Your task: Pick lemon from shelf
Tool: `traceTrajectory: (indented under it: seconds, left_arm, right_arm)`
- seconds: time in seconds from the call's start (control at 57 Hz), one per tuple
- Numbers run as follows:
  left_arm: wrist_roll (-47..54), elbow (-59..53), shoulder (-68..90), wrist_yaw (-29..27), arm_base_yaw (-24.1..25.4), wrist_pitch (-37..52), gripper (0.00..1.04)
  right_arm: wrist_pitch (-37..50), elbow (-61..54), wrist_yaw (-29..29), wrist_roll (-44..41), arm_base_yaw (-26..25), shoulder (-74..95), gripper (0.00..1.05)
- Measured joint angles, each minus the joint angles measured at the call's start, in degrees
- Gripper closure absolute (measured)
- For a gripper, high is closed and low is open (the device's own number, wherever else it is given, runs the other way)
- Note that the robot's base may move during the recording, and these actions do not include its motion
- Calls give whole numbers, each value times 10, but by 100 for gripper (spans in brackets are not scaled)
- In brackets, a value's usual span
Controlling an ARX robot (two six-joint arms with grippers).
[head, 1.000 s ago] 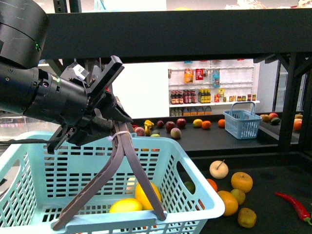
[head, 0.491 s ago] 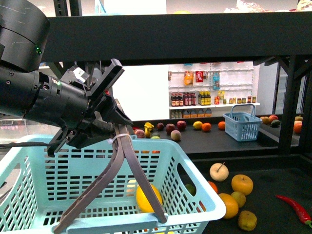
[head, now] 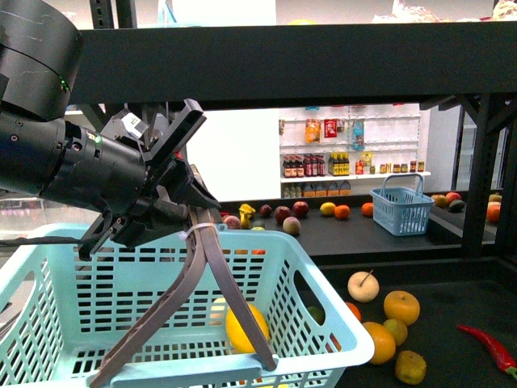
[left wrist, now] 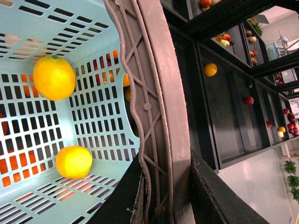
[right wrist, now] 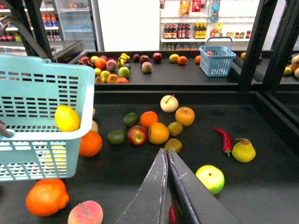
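My left gripper (head: 194, 220) is shut on the grey-brown handle (left wrist: 159, 93) of a light-blue basket (head: 323, 323), holding it up in front of the black shelf (head: 307, 61). The lemon (left wrist: 73, 162) lies on the basket floor and also shows through the slats below the rim in the right wrist view. A deeper orange-yellow fruit (head: 242, 327) sits beside it. In the front view the lemon is hidden. My right gripper (right wrist: 166, 151) is shut with nothing in it, hovering over the shelf's dark board (right wrist: 261, 196), clear of the basket.
Loose fruit lies on the board: a green apple (right wrist: 210, 178), a pear (right wrist: 243, 150), a red chilli (right wrist: 224, 138), oranges (right wrist: 159, 133), an orange (right wrist: 46, 197) and a peach (right wrist: 85, 213) below the basket. A second blue basket (head: 401, 204) stands on the rear board. Black uprights (head: 477, 170) stand at the right.
The lemon has rolled out of sight in the front view, leaving only the orange-yellow fruit showing. The left gripper and basket have shifted slightly; the handle stays gripped.
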Motion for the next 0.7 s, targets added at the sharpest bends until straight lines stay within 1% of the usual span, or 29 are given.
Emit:
traceTrajectory:
  seconds: [0.053,0.088,0.351,0.404,0.456,0.474,0.702]
  left_arm:
    - [0,0,0,0,0,0,84]
    - [0,0,0,0,0,0,84]
    - [-1,0,1,-1,0,0,84]
    - [-1,0,1,0,0,0,84]
    - [0,0,1,1,0,0,84]
    - [0,0,1,1,0,0,84]
    - [0,0,1,0,0,0,84]
  right_arm:
    - [-60,-8,0,0,0,-56,98]
    - [-81,-12,0,0,0,-80,98]
    - [-82,-13,0,-1,0,-103,97]
    - [-82,-13,0,-1,0,-103,89]
    - [-82,-13,0,-1,0,-103,78]
    - [-82,-13,0,-1,0,-103,77]
    - [-82,-13,0,-1,0,-103,35]
